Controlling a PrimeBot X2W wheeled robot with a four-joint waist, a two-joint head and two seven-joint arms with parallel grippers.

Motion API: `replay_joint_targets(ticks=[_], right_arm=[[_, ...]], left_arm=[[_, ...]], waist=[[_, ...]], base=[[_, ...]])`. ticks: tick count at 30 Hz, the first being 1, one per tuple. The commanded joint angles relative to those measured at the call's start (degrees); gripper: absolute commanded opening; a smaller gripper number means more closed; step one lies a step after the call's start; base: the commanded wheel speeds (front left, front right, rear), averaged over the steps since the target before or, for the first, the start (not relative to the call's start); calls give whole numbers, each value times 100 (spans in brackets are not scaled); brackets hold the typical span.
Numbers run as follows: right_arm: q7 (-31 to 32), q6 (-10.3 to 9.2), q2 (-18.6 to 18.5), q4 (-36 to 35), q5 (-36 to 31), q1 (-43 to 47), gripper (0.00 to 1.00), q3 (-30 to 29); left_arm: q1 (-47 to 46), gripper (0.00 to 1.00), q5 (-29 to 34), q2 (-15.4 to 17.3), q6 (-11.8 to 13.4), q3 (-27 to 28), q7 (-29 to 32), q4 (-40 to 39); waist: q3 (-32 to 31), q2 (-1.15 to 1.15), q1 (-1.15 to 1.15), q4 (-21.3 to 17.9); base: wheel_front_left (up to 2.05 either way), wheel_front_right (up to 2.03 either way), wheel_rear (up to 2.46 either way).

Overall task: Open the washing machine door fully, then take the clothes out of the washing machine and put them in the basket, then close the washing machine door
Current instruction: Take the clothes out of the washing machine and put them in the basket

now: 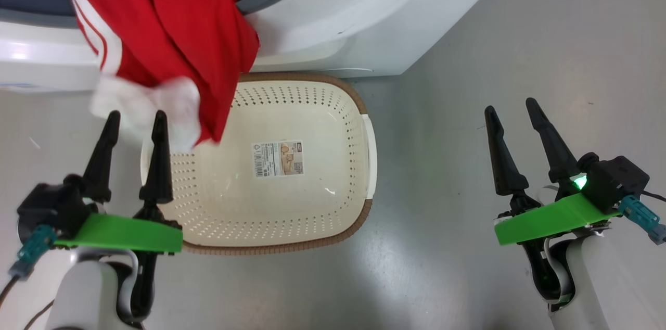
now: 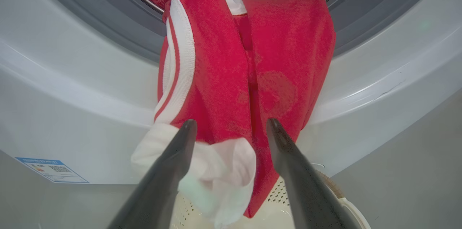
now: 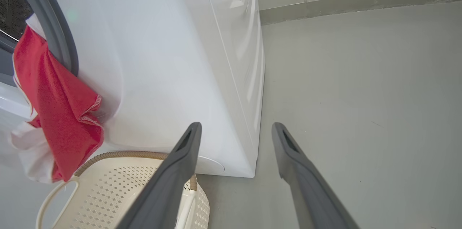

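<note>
Head view: clothes [image 1: 166,23] hang out of the washing machine [image 1: 338,17], dangling above the basket [image 1: 333,215] at its 11 o'clock rim. Left claw [image 1: 137,114] wide, tips just under the white hem [image 1: 171,101], gripping nothing. Right claw [image 1: 510,106] wide, idle at 3 o'clock. Step: unloading. Next: close on hem, pull it free, drop in basket.
</note>
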Motion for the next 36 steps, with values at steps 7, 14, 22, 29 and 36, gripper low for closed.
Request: replay_joint_targets(ticks=[7, 14, 22, 29, 36], right_arm=[[-37, 28, 3, -110, -115, 185, 100, 124], [-37, 28, 3, -124, -132, 188, 100, 93], [-37, 28, 3, -118, -135, 187, 100, 103], [-37, 28, 3, -115, -123, 193, 100, 100], [-37, 28, 3, -84, -100, 178, 100, 127]], left_arm=[[549, 100, 127, 51, -31, 330, -28, -508], [770, 100, 170, 16, -31, 383, -28, -715], [721, 100, 196, -4, -31, 443, -28, -725], [514, 100, 172, -5, -31, 419, -28, -685], [-93, 100, 168, 163, -31, 230, -28, -475]], waist=[[-38, 0, 0, 14], [-30, 0, 0, 30], [-37, 0, 0, 16], [-56, 0, 0, 22], [-71, 0, 0, 46]], base=[[0, 0, 0], [0, 0, 0], [0, 0, 0], [0, 0, 0], [0, 0, 0]])
